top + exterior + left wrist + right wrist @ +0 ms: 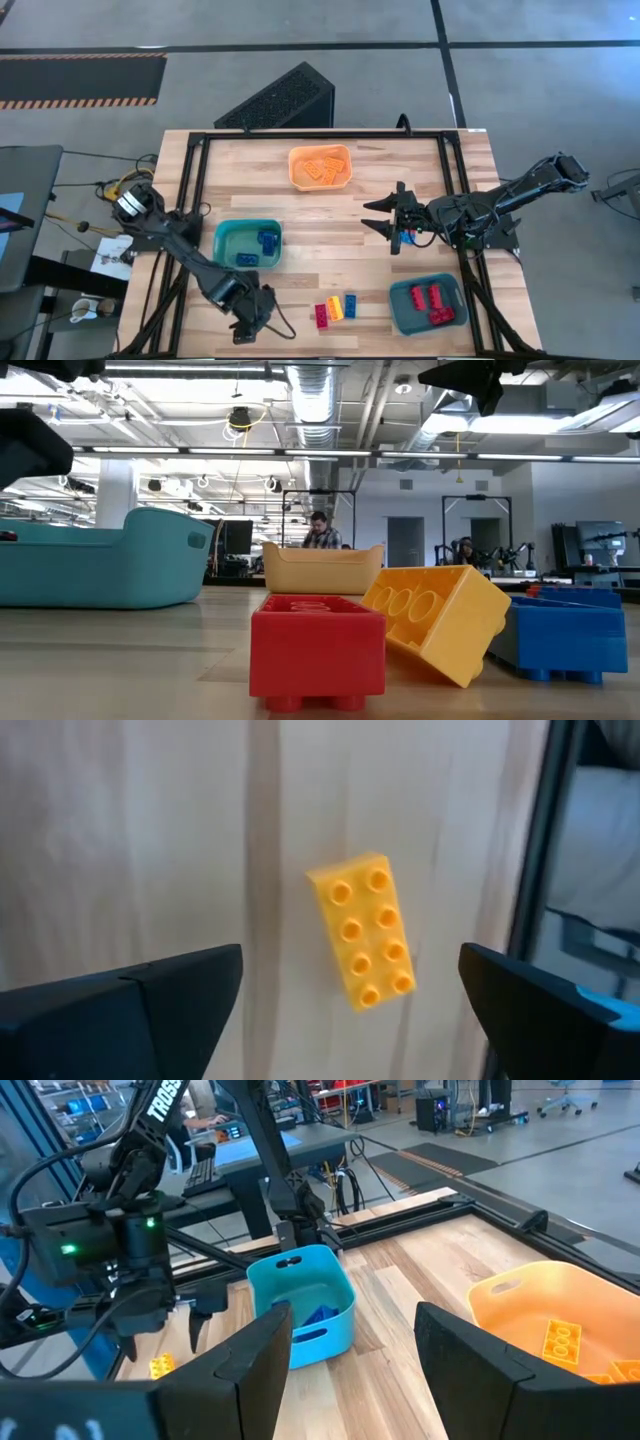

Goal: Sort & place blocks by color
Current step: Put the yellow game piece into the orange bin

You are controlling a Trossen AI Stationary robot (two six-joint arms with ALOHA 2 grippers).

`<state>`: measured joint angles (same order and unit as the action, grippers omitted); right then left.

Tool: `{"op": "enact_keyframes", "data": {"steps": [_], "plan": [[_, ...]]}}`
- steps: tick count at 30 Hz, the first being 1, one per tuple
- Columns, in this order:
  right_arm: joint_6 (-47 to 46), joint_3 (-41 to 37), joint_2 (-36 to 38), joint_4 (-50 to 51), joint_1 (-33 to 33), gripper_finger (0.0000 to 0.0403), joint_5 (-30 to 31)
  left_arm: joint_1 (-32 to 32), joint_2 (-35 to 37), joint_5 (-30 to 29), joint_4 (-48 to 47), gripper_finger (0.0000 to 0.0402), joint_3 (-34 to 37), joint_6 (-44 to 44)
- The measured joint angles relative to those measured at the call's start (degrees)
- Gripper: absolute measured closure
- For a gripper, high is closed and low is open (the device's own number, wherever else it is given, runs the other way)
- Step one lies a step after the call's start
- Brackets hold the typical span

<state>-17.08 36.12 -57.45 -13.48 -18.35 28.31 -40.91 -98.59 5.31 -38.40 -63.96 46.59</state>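
My left gripper [255, 318] hovers open near the table's near edge, left of centre. In its wrist view a yellow studded block [362, 932] lies flat on the wood, studs up, between and below the open fingers [190, 982], untouched; the right wrist view shows this block [160, 1367] under that gripper. A red block [321, 316], a yellow block [335, 308] and a blue block [350, 305] sit in a row right of it. In the low view that yellow block [440, 620] tilts against the blue block [570, 635]. My right gripper [388, 216] hangs open above mid-table, empty.
An orange bin [320, 167] with yellow blocks stands at the far side. A teal bin [248, 245] with blue blocks sits centre-left. Another teal bin [428, 305] with red blocks sits near right. A black frame [190, 190] edges the table. People show in the room behind.
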Motion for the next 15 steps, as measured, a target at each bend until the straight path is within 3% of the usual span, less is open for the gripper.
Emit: {"op": "enact_keyframes", "data": {"steps": [15], "plan": [[0.0,0.0,0.0,0.0,0.0,0.0168,0.0,-3.6,0.0,-7.3,0.7,0.0048,0.1,11.8]]}}
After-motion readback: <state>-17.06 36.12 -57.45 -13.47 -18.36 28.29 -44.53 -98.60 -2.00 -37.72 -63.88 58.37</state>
